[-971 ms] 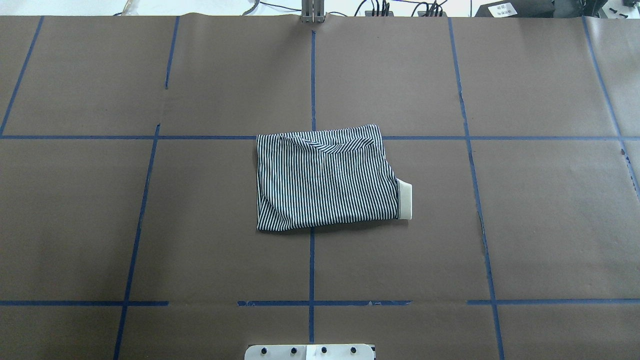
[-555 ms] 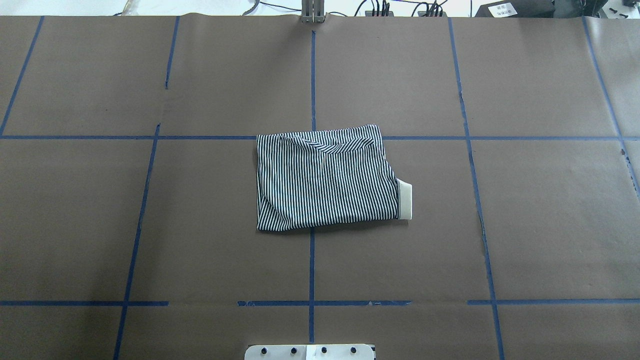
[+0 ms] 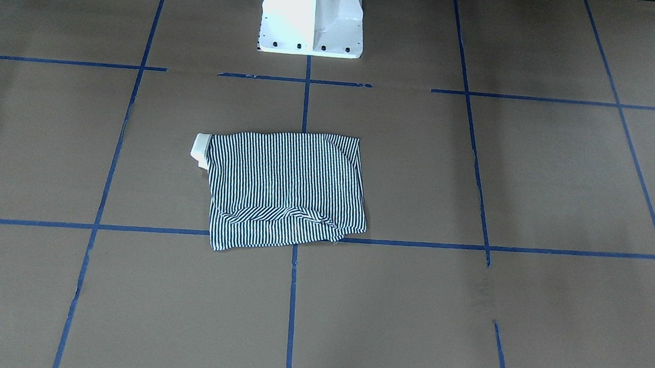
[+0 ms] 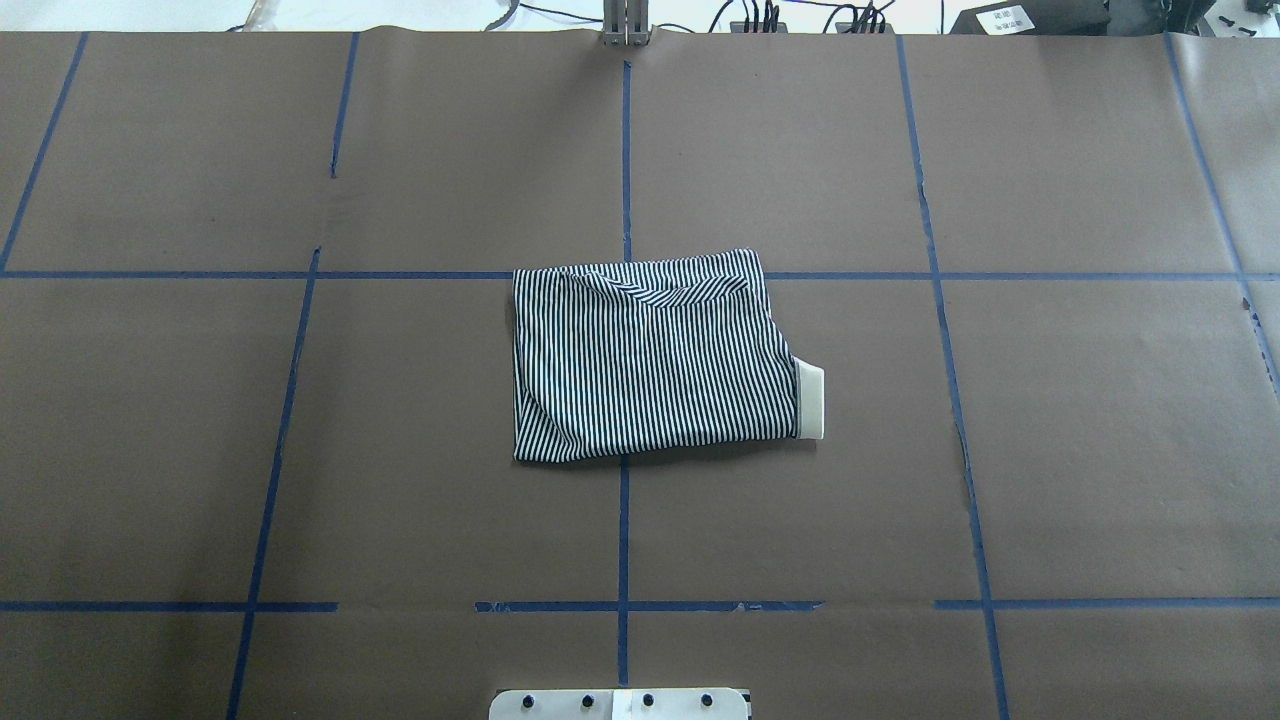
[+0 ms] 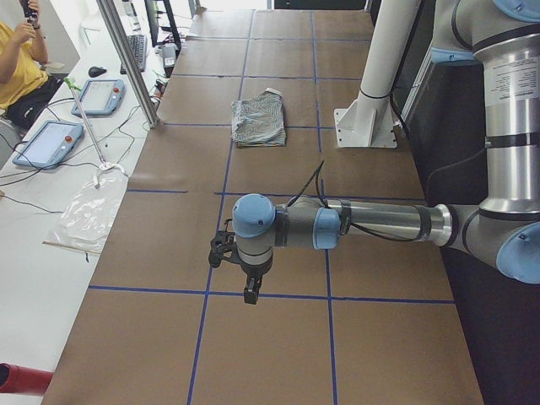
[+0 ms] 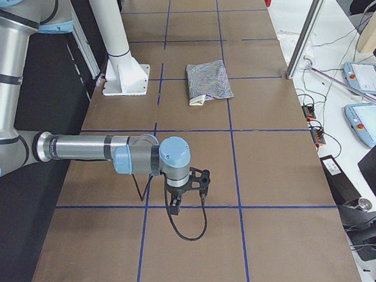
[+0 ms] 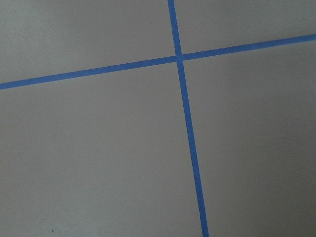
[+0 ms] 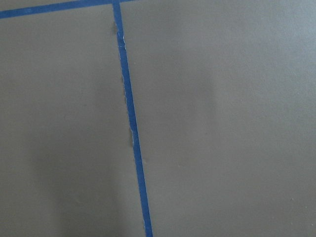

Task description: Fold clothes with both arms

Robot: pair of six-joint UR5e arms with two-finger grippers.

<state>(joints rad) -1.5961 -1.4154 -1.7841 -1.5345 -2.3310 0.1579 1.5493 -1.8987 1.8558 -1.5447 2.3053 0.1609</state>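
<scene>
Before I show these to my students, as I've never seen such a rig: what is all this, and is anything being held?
It is a robot with two jointed arms and a white pedestal base, meant to fold clothes. Two pictures look down on the table, one from behind the robot, one facing it. Two look along it from either end: one shows the left arm and left gripper up close, the other the right arm and right gripper. Two come from wrist cameras and show only brown paper and blue tape. On the table lies one striped shirt, folded, its cream collar poking out. Both grippers hang far from it, holding nothing visible; open or shut I cannot tell.
</scene>
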